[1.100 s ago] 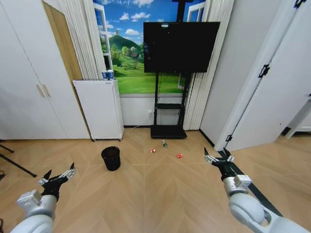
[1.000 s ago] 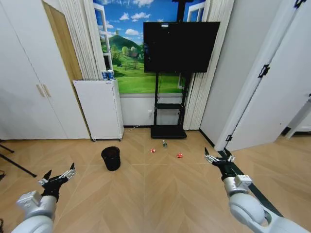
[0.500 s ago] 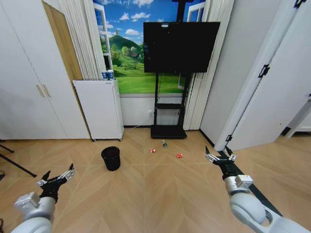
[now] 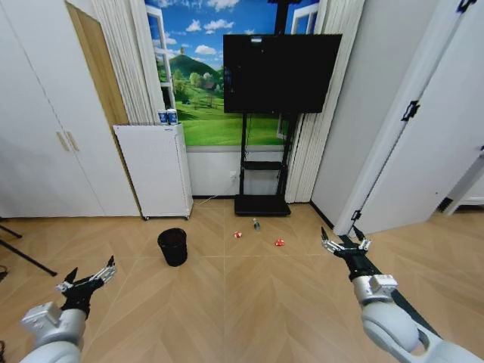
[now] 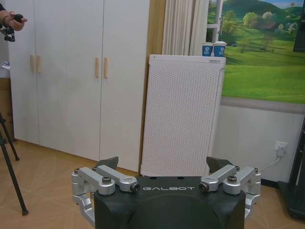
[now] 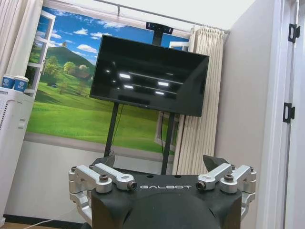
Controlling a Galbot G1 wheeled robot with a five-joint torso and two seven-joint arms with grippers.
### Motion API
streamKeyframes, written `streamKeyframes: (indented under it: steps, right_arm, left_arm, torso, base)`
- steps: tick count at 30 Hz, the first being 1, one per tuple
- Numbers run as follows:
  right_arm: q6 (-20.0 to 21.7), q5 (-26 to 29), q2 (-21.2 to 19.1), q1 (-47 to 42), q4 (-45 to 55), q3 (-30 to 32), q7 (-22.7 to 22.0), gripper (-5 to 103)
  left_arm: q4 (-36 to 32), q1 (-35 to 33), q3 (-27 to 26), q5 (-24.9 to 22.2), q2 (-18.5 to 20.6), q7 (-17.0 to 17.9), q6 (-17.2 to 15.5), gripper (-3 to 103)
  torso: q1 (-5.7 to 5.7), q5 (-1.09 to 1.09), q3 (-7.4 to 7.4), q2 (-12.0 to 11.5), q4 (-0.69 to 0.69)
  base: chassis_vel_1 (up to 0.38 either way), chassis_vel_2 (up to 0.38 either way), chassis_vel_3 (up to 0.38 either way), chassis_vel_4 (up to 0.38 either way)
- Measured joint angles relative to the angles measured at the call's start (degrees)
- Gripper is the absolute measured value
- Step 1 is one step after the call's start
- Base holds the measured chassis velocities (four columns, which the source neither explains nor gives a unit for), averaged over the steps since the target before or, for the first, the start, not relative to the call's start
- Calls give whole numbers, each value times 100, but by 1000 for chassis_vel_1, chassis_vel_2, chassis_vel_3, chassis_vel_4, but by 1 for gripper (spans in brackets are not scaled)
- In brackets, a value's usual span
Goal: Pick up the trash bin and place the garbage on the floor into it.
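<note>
Trash bin (image 4: pixel 173 246), a small round black mesh wastebasket, stands upright on the wooden floor (image 4: pixel 227 302), in front of the white perforated appliance (image 4: pixel 155 170) and a little to the robot's right of it. Two blue-and-white cups (image 4: pixel 167 116) sit on top of that appliance. The garbage lies on the floor to the right of the bin, near the black base of the TV stand (image 4: pixel 262 205): a small clear bottle (image 4: pixel 256 224) closest to the stand, a crumpled red-and-white wrapper (image 4: pixel 237 234) just left of it, and a second red-and-white wrapper (image 4: pixel 279 243) a bit nearer the robot. All three pieces are apart from one another and from the bin.

Left tool (image 4: pixel 85 279) hangs low at the left of the head view, well apart from the bin, its fingers spread wide and holding nothing; the left wrist view shows both fingers (image 5: pixel 108 179) splayed apart and pointing toward the appliance. Right tool (image 4: pixel 345 246) is raised at the right side, near the white door (image 4: pixel 431 151), likewise spread wide and empty, and well apart from the litter. In the right wrist view its fingers (image 6: pixel 106 177) stand apart, facing the dark television (image 6: pixel 147 82) on its stand.
</note>
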State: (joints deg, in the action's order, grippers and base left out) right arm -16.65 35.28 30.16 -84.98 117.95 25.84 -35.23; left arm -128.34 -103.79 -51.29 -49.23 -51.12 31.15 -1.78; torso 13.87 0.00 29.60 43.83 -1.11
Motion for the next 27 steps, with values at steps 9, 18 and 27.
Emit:
streamKeyframes:
  steps: [9, 18, 27]
  right_arm:
    - [-18, 14, -34, -68, 45, 17, 44, 100]
    - [-50, 8, -80, -117, 41, 24, 120, 100]
    - [-68, 31, -112, 5, 19, -133, 153, 100]
  left_arm:
    - [-67, -94, -58, -1, -41, 0, 4, 100]
    - [-109, -150, -66, 24, -91, 0, -1, 100]
    - [-101, -152, -67, 25, -84, 0, -8, 100]
  torso:
    - [0, 0, 0, 0, 0]
    - [0, 0, 0, 0, 0]
    - [-1, 0, -1, 1, 0]
  base:
    - [0, 0, 0, 0]
    - [0, 0, 0, 0]
    - [-22, 17, 19, -17]
